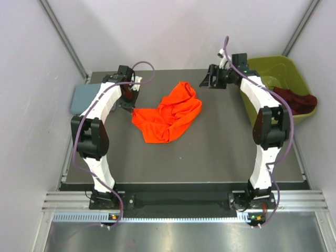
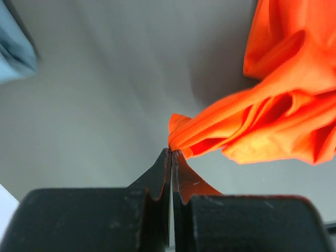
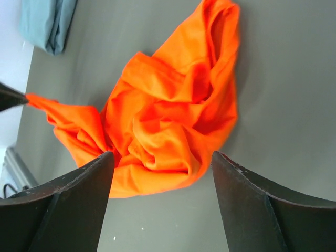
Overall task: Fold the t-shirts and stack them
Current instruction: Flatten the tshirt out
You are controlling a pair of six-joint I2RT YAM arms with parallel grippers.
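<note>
My claw (image 3: 161,156) gapes wide above the crumpled orange t-shirt (image 3: 173,105). A grey-blue t-shirt (image 3: 47,23) lies well apart.

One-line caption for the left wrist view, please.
Left gripper shut on a corner of the crumpled orange t-shirt above the grey table; grey-blue t-shirt at upper left.

No writing, label, brand, number or sign can be read in any of the views.

Orange cloth t-shirt (image 1: 168,113) (creased), matt table (image 1: 210,152)
</note>
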